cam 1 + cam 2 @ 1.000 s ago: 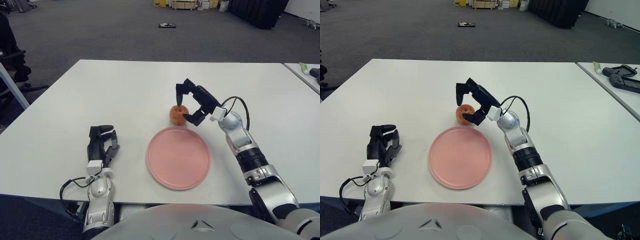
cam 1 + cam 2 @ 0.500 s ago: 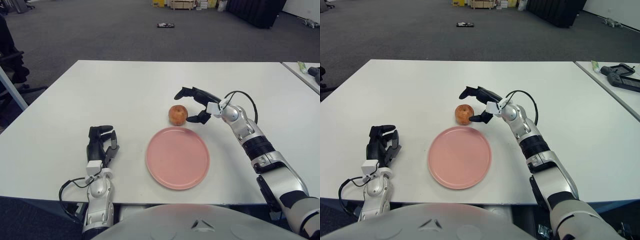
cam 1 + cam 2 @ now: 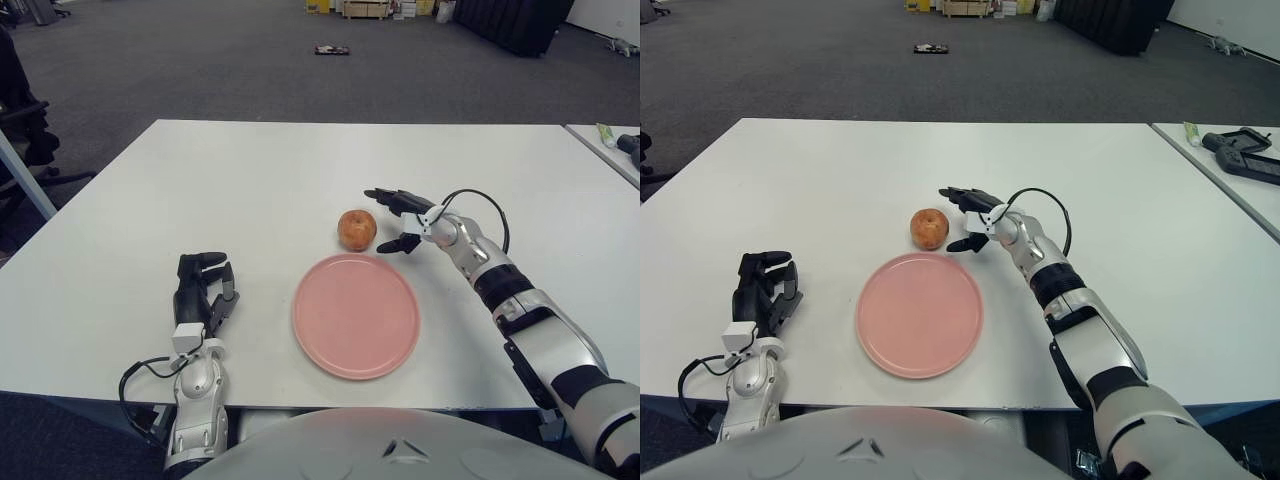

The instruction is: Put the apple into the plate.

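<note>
Nearest to us, by the table's [image 3: 120, 200] front edge toward its left corner, our left hand [image 3: 203, 292] shows with its dark fingers curled upright, holding nothing. To its right, near the middle of the front edge, lies the plate [image 3: 356, 315]: round, pink, shallow, and with nothing in it. Just behind the plate's far rim, close to the table's centre, the apple [image 3: 356, 229] sits on the white tabletop, apart from the plate. It is small and round, reddish orange with a paler yellow patch and a dimple at the top. Our right hand [image 3: 401, 220] is just to the right of the apple, low over the table, fingers spread and gripping nothing, a narrow gap between fingertips and fruit.
</note>
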